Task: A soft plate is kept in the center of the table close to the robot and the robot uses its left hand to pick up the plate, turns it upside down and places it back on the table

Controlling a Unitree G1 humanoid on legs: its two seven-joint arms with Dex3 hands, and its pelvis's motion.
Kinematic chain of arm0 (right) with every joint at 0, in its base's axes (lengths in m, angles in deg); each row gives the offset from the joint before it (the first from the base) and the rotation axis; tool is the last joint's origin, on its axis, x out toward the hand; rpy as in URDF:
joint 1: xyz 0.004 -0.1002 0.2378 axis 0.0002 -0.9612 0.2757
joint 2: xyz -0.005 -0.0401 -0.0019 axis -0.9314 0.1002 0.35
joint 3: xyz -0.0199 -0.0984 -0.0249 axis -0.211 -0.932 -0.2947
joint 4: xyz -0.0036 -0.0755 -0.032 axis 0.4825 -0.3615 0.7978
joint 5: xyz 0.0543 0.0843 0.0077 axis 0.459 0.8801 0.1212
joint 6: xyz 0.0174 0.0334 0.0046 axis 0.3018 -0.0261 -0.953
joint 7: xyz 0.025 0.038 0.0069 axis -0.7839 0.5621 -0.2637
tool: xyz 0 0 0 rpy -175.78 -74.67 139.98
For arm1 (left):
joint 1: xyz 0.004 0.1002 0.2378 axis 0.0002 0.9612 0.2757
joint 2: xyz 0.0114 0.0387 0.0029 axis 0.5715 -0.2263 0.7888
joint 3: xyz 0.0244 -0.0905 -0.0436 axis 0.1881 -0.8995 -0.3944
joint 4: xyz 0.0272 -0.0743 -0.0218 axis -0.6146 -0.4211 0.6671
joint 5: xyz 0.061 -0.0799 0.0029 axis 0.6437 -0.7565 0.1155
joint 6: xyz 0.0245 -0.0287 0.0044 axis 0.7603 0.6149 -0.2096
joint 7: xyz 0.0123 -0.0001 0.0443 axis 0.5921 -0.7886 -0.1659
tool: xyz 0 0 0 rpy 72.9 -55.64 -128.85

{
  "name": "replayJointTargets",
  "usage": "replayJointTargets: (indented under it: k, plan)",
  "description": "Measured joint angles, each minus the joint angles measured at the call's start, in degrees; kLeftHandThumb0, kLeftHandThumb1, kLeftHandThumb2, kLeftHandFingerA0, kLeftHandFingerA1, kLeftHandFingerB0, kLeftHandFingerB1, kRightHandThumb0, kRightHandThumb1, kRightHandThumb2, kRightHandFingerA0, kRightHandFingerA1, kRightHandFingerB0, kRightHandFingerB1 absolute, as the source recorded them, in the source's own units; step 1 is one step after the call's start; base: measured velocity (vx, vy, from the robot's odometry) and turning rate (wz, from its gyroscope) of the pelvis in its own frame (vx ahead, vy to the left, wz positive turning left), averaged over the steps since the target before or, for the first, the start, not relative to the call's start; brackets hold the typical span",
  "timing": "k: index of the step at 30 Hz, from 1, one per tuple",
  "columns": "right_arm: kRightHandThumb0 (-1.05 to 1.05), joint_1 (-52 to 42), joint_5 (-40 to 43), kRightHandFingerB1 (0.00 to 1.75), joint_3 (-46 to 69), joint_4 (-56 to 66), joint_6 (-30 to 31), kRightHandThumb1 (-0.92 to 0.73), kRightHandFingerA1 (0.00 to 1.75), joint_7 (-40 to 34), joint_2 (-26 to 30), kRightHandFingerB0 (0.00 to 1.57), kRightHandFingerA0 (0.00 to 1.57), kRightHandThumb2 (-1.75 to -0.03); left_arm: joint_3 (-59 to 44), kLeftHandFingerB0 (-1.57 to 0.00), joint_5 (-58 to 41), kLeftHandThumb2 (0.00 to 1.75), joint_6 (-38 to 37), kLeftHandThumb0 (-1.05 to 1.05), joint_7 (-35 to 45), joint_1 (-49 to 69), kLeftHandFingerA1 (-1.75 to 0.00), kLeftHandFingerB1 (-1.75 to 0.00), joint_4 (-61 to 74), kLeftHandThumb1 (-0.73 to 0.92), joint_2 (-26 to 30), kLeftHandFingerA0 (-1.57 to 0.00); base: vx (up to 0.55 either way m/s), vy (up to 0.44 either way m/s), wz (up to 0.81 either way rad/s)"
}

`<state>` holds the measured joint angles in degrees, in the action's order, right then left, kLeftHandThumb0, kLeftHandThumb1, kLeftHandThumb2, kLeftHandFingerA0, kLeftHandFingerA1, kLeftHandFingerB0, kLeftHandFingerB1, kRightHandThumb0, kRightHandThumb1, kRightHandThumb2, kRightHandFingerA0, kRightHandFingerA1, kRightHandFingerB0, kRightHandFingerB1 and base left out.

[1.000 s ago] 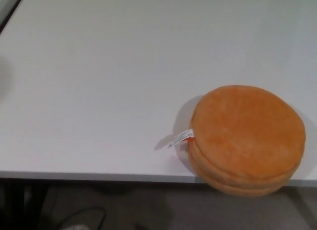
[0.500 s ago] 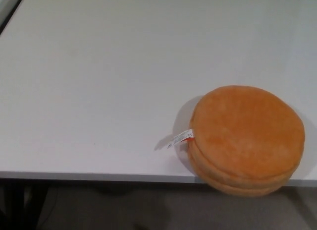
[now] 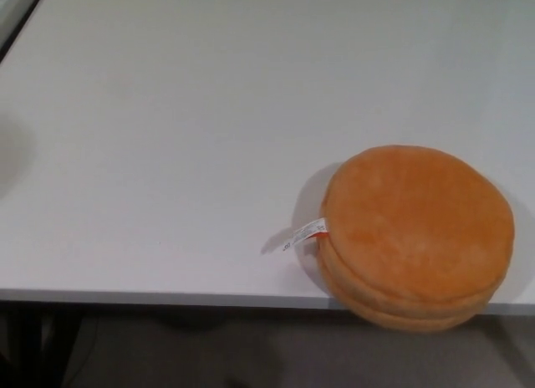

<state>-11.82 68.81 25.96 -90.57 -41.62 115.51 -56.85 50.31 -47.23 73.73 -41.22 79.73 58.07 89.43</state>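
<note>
I see a soft orange plush plate [image 3: 417, 235] lying flat on the white table [image 3: 167, 154]. It sits at the near edge, off to the right side of my view, and its front bulges a little past the edge. A small white tag [image 3: 303, 234] sticks out from its left side above the table. The top of the plate looks smooth and a bit domed. I cannot tell if this is its top face or its bottom face. So the plate may be waiting to be picked up, or it may be flipped and put back already. Both fit what I see. I see neither of my hands, so I cannot tell if the fingers are apart or together. I would not guess the next move from this.
</note>
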Motion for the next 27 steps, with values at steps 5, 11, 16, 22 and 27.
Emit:
replayJointTargets:
  k: [5,11,16,22,27]
  plan:
    - [-0.62,0.1,0.0,0.32,0.0,-0.2,0.0,-0.84,0.44,0.0,0.0,0.31,0.50,-0.66,-5.8,-0.69,-0.1,0.62,-4.7,-0.51,0.0,3.8,-1.75,-1.75,-4.4,0.60,-4.7,-0.88,0.00,0.000,0.00]
    - [-0.63,0.2,0.0,0.33,0.0,-0.4,0.0,-0.84,0.44,0.0,0.0,0.32,0.51,-0.66,-11.5,-0.69,-0.1,0.61,-9.9,-0.52,0.0,7.1,-1.75,-1.75,-8.8,0.60,-9.6,-0.88,0.00,0.000,0.00]
    - [-0.63,0.2,0.0,0.33,0.1,-0.6,0.0,-0.83,0.45,0.0,0.0,0.33,0.52,-0.66,-15.9,-0.70,0.0,0.61,-14.7,-0.51,0.2,9.1,-1.75,-1.75,-12.3,0.60,-13.6,-0.89,0.00,0.000,0.00]
    - [-0.62,0.2,0.0,0.32,0.3,-1.2,-0.1,-0.84,0.45,0.0,0.0,0.32,0.51,-0.66,-20.0,-0.68,0.0,0.61,-19.8,-0.52,0.6,10.6,-1.75,-1.75,-15.2,0.61,-17.4,-0.87,0.00,0.000,0.00]
    - [-0.62,0.2,0.1,0.33,0.4,-1.6,-0.3,-0.84,0.45,0.0,0.0,0.32,0.51,-0.66,-23.4,-0.69,0.0,0.61,-24.3,-0.53,1.5,11.5,-1.75,-1.75,-17.2,0.61,-20.3,-0.88,0.00,0.000,0.00]
